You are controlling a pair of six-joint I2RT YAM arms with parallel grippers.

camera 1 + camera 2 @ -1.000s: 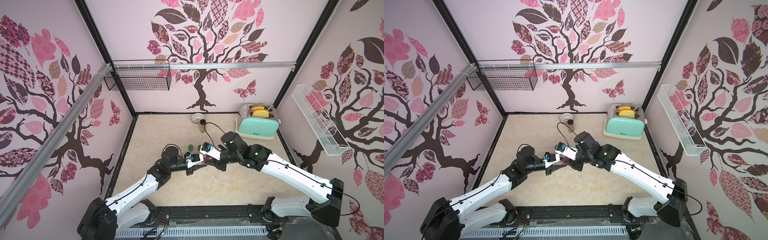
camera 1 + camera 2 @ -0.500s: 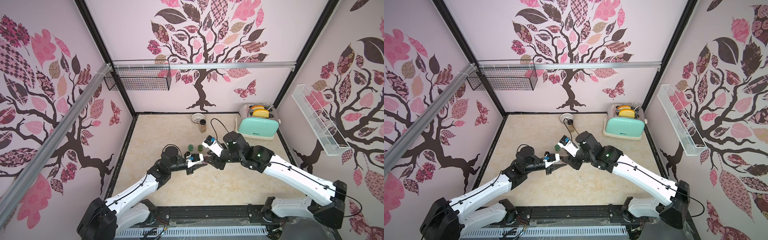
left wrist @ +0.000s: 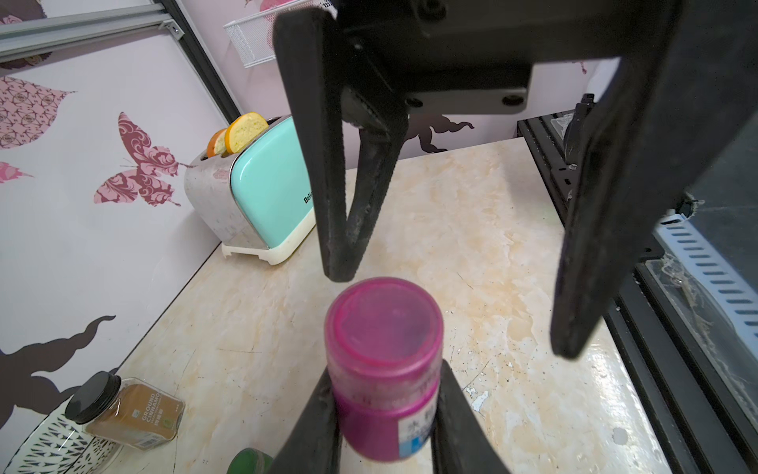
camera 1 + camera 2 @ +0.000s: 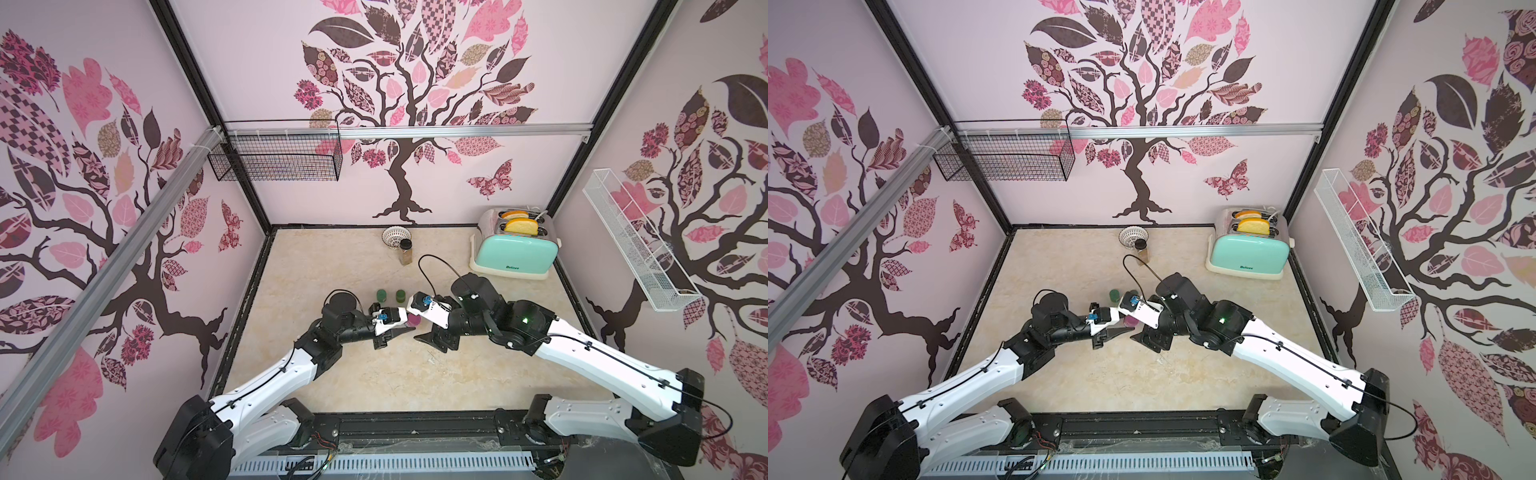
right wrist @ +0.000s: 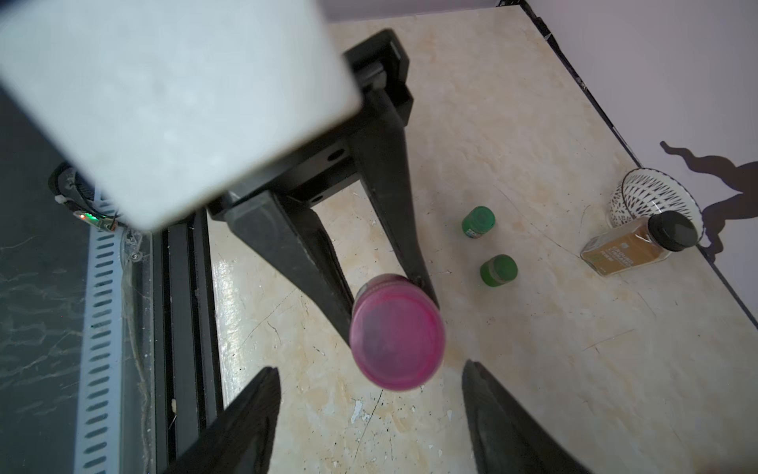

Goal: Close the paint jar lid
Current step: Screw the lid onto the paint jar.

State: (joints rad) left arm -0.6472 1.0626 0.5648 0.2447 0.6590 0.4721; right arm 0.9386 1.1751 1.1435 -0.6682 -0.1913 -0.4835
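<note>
1. Left gripper (image 3: 385, 414) pinched the jar (image 3: 369, 427) by its body, one finger on each side, just below the lid (image 3: 383, 324).
2. Right gripper (image 3: 455, 312) stood spread, its fingers (image 3: 340, 230) on either side of the lid. In the right wrist view both tips showed a gap from the pink lid (image 5: 398, 340).
3. The jar was upright in the left grip. In both top views it lay between the two wrists (image 4: 413, 320) (image 4: 1133, 321), over the middle of the table (image 4: 374, 374).
4. The lid sat on the jar; whether it was screwed tight could not be told.
5. A green jar (image 5: 478, 221) and a second green jar (image 5: 498, 269) stood capped on the table, near each other and a little beyond the pink one.
6. Farther back, a cinnamon bottle (image 5: 627, 246) stood just beside a bowl (image 5: 652, 193) by the back wall.
7. A mint toaster (image 3: 266, 193) holding two bread slices stood in the far right corner.
</note>
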